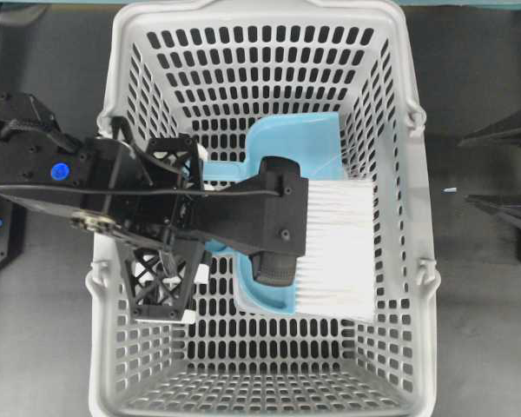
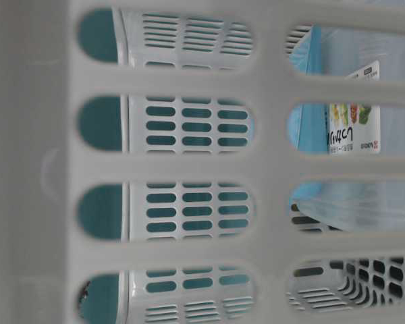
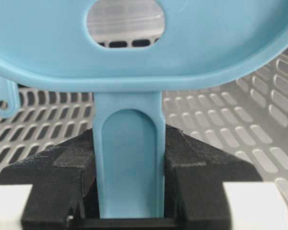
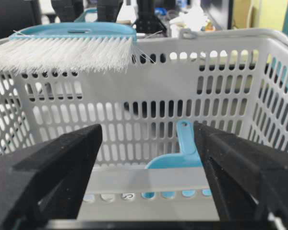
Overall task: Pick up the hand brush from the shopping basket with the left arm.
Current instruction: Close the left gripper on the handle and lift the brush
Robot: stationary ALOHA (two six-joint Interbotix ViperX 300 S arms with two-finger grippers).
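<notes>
The hand brush (image 1: 339, 248) hangs above the shopping basket (image 1: 243, 12), white bristles to the right. My left gripper (image 1: 273, 228) is shut on its light-blue handle (image 3: 128, 163); both black fingers press the handle's sides in the left wrist view. The brush's wide blue back (image 3: 206, 43) fills the top of that view. From the right wrist view the brush (image 4: 72, 31) floats level with the basket rim (image 4: 230, 34), bristles pointing down. My right gripper (image 4: 149, 177) stands open outside the basket's right wall, with nothing between its fingers; from overhead this gripper (image 1: 504, 169) is at the right edge.
A light-blue dustpan (image 1: 300, 139) lies on the basket floor under the brush, its holed handle (image 4: 184, 132) pointing left. The basket's slotted wall (image 2: 270, 169) fills the table-level view. Dark tabletop (image 1: 478, 287) surrounds the basket.
</notes>
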